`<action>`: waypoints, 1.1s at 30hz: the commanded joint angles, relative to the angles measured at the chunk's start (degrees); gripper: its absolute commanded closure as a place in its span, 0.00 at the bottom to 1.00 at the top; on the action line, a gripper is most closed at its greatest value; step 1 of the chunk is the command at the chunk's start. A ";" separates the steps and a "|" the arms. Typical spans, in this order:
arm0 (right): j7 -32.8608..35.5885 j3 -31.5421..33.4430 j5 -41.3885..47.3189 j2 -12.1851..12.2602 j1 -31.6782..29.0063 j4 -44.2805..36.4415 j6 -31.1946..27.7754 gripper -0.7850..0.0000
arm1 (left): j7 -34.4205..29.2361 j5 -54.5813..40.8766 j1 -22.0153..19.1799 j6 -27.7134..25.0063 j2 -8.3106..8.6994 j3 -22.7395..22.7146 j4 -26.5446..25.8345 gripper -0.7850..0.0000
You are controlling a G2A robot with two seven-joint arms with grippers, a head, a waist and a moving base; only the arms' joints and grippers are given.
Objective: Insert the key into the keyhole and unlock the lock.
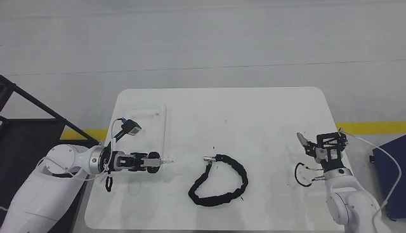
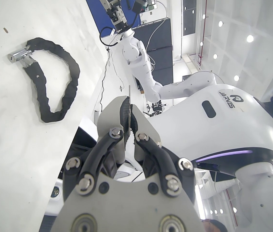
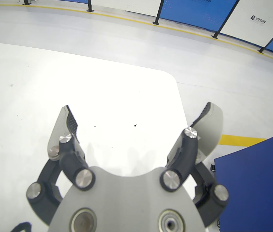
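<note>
My left pincer [image 2: 128,106] is clamped on the key [image 2: 129,92]. Its ribbed black inner faces pinch a thin metal blade that I see edge-on, with the tip poking out past the fingertips. In the top view the blade points across the table [image 1: 273,119] toward the lock [image 1: 207,160], which lies near but clearly apart from the tip.

The lock is a short, shiny chrome barrel lying on its side. Its long axis looks roughly in line with the key, and I judge its free end with the keyhole [image 2: 10,59] to be turned toward this pincer. The coming move depends on keeping those two axes matched.

From the barrel's far end a chain [image 2: 64,83] in a soft black fabric sleeve curls round in a loose loop on the smooth white tabletop.

My right pincer [image 3: 137,114] hangs over the table near its right edge, jaws spread wide and holding nothing, and it is well farther from the lock than the left.
</note>
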 commanded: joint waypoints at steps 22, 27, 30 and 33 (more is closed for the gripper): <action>5.88 -18.25 -21.84 -0.58 18.79 3.38 -16.03 0.00 | 0.00 -0.04 0.00 0.00 0.00 0.00 0.00 1.00; 6.29 -25.74 -24.51 -1.53 22.89 6.64 -19.51 0.00 | 0.00 -0.04 0.00 0.00 0.00 0.00 0.00 1.00; 6.00 -30.22 -29.99 -1.90 23.96 7.12 -20.50 0.00 | 0.00 -0.04 0.00 0.00 0.00 0.00 0.00 1.00; 4.89 -31.99 -31.58 -2.09 23.78 7.27 -19.90 0.00 | 0.00 -0.04 0.00 0.00 0.00 0.00 0.00 1.00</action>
